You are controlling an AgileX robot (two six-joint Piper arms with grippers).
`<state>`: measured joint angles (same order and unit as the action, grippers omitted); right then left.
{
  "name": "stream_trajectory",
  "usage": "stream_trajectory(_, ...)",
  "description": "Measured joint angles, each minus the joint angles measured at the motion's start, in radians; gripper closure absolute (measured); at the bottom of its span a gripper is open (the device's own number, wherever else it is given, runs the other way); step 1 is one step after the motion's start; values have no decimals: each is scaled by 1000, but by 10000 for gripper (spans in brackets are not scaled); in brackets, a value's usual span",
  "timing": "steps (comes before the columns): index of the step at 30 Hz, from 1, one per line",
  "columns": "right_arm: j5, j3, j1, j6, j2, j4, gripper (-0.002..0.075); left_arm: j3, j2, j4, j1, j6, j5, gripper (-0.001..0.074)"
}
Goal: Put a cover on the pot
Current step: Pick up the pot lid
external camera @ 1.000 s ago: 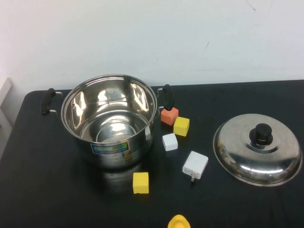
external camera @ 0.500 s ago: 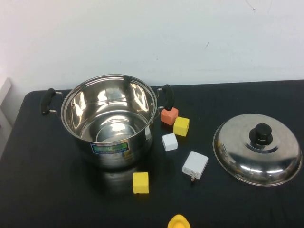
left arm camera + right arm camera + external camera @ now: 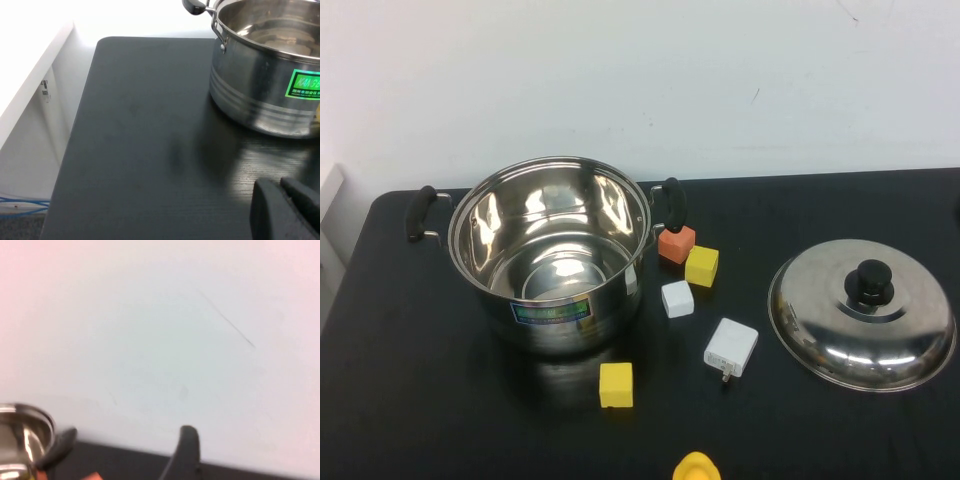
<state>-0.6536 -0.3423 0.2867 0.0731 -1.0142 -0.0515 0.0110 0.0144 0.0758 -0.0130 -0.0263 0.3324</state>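
Note:
The pot is a shiny steel stockpot with black side handles and a blue-green label. It stands open and empty at the table's back left. It also shows in the left wrist view and at the edge of the right wrist view. The domed steel lid with a black knob lies on the table at the right. My left gripper is shut and empty, low over the table in front of and to the left of the pot. My right gripper faces the back wall; one finger shows, the other is out of frame.
Between pot and lid lie an orange block, a yellow block, a white block and a white charger. Another yellow block sits in front of the pot. A yellow object is at the front edge.

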Motion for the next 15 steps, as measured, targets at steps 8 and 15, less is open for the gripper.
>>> stream_trajectory(8,-453,-13,30,8,-450,0,96,0,0,0,0,0,0,737)
stream_trajectory(15,-473,-68,30,17,-659,-19,95,0,0,0,0,0,0,737)
